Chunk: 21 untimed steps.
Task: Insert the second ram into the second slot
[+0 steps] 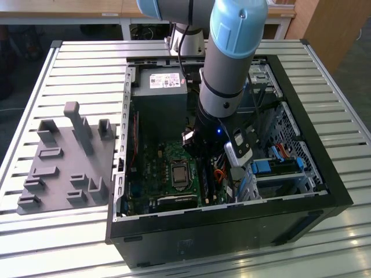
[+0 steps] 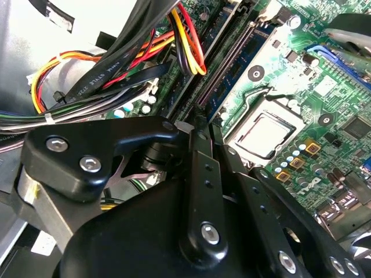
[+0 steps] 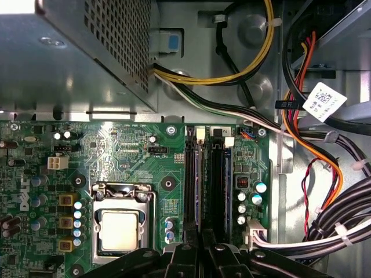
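1. The grey and light-blue robot arm point(image 1: 232, 58) is reaching down into the open black computer case point(image 1: 324, 191), which is sitting on the slatted metal desk point(image 1: 81, 63).
2. The black gripper point(image 2: 202, 124) is hovering low over the green motherboard point(image 3: 133, 150), right at the near end of the two long black memory slots.
3. The jaws are lying close to each other in both wrist views, but I cannot tell whether they are pinching anything.
4. The thin blue second ram point(image 2: 232, 75) seems to be standing on edge along the second slot point(image 3: 217, 185), the one nearer the silver processor socket point(image 3: 119, 229); its blue edge is showing just ahead of the gripper tips.
5. The slot farther from the socket point(image 3: 191, 185) is running parallel, just beside it.
6. A bundle of red, yellow and black cables point(image 2: 116, 69) is hanging beside the gripper.
7. A grey moulded parts holder point(image 1: 64, 168) is lying on the desk at the exterior view's left, apart from the case.
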Available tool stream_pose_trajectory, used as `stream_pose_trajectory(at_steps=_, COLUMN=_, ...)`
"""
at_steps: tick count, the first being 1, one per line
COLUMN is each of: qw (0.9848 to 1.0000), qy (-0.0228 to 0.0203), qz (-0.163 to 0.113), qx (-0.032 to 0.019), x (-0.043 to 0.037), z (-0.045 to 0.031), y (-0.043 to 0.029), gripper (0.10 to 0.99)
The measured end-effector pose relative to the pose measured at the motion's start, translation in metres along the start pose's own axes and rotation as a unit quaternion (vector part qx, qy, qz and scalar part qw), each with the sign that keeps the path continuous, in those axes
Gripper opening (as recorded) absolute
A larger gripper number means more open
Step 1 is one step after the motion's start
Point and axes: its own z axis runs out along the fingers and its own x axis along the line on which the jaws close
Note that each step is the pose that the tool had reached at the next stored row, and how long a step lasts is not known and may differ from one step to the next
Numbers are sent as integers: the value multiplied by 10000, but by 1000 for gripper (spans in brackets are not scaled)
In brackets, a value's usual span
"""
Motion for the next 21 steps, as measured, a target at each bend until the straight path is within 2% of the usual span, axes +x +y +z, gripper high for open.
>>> stream_pose_trajectory(at_steps=21, qw=10000, qy=-2, qz=68, qx=-4, x=-12, z=28, y=-3, gripper=137)
